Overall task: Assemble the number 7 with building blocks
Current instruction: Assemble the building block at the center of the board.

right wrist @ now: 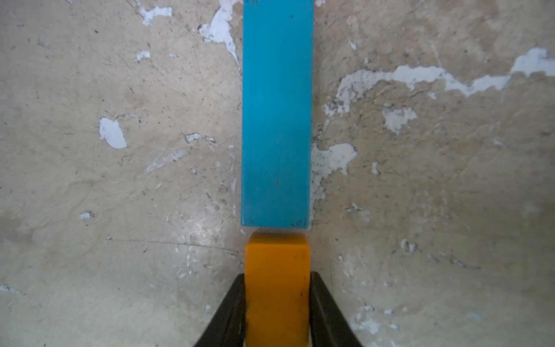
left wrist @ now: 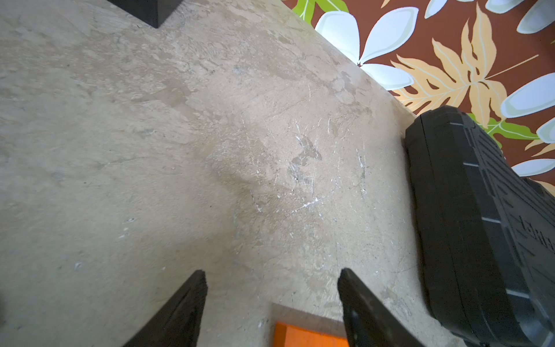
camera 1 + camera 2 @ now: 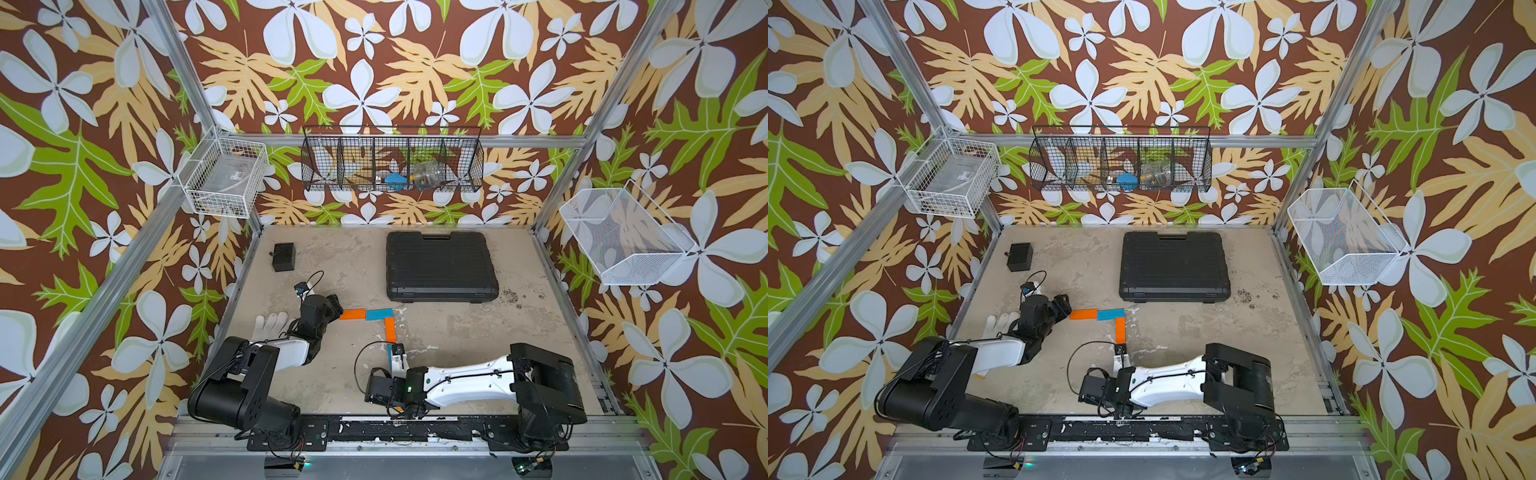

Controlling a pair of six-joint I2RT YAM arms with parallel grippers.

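Near the centre of both top views, flat on the bench (image 3: 457,332): the number 7 (image 3: 388,322), laid out in building blocks (image 3: 1111,314). Runs an orange top block (image 3: 352,314) end to end into a blue top block (image 3: 379,314), then turns down the frame with an orange stem block (image 3: 390,331) touching under the blue one's right end. Continues beneath the right arm's wrist with a blue stem block (image 1: 276,114), plain only in the right wrist view. Just off its near end, across a thin gap, sits a third orange block (image 1: 277,258), pinched on both sides by the right end effector (image 1: 277,281), clamped tight against it. At the orange top block's left end, the left end effector (image 3: 338,308): fingers (image 2: 186,306) parted, gripping nothing, that block's end low between them. Farther up the frame, a black case (image 3: 441,266) and a small black box (image 3: 284,256); left of the left arm, a white glove (image 3: 272,322).
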